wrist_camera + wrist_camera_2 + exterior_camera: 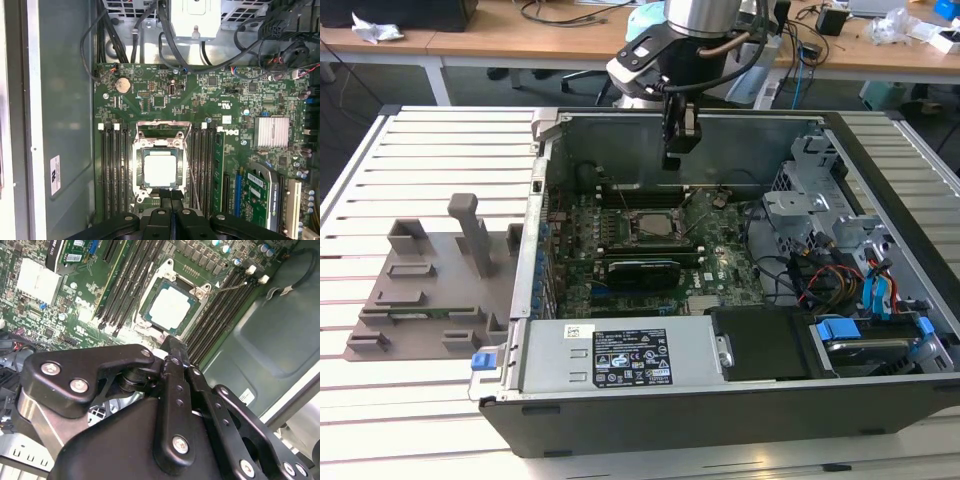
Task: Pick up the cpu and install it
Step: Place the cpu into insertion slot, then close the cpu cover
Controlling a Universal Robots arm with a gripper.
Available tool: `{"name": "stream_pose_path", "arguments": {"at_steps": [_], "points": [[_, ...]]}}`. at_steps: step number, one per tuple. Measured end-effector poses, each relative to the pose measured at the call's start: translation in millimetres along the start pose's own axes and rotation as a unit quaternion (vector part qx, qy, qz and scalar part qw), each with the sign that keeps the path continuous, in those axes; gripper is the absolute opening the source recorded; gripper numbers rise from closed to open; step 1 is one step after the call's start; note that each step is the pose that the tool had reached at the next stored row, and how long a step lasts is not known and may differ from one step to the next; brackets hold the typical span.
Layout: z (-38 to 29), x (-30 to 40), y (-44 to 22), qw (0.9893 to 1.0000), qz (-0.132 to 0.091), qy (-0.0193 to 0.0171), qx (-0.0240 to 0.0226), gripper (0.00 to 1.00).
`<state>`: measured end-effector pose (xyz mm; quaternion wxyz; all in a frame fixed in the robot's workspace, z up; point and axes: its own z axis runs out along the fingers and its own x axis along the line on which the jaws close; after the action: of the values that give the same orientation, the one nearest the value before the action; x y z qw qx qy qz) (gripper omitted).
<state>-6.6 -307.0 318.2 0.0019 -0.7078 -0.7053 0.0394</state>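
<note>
At the exterior view's left, a grey moulded fixture [430, 290] sits on the slatted table [440, 140]. Its slots and posts are probably there to stage parts at known spots, just beside the open computer case [720, 425].

Move right into the case and you see the motherboard [720, 262] lying flat on the case floor, so everything on it can be reached from straight above. The cpu [661, 223] rests in the socket near the board's middle, pale top facing up. In both wrist views the cpu [170, 307] [161, 170] sits square inside the socket frame [163, 129]. The frame's hinged plate looks folded back and the thin wire lever [189, 167] lies out alongside, so I judge the cpu is placed but not clamped down.

Your gripper [679, 165] hangs directly above the cpu, well clear of the board. The fingers [165, 197] are pressed together with nothing between them, which fits a part set down rather than carried.

Further to the exterior view's right, the drive cage [810, 200] and bundled cables [830, 280] crowd the case wall, well apart from the socket.
</note>
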Motion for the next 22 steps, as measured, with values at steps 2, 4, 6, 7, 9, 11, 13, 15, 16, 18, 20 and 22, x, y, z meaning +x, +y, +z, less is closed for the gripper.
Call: {"name": "stream_pose_path", "arguments": {"at_steps": [2,4,6,7,9,11,13,15,16,18,20,22], "points": [[0.0,0.0,0.0,1.0,0.0,0.0005,0.0,0.11],[0.0,0.0,0.0,1.0,0.0,0.0007,0.0,0.11],[0.0,0.0,0.0,1.0,0.0,0.0011,0.0,0.11],[0.0,0.0,0.0,1.0,0.0,0.0013,0.0,0.11],[0.0,0.0,0.0,1.0,0.0,0.0017,0.0,0.11],[-0.1,0.0,0.1,1.0,0.0,0.004,0.0,0.11],[0.0,0.0,0.0,0.9998,-0.001,0.0178,0.0001,0.11],[0.0,0.1,0.2,0.9998,-0.001,0.0185,0.0001,0.11],[-0.1,0.0,1.0,0.9998,-0.002,0.018,0.0,0.11],[-0.1,0.1,5.0,0.9999,-0.002,0.0166,0.0,0.11],[-0.5,0.1,12.2,0.9999,-0.002,0.0157,0.0001,0.11],[-0.7,0.2,17.6,0.9999,-0.002,0.0154,0.0001,0.11]]}}
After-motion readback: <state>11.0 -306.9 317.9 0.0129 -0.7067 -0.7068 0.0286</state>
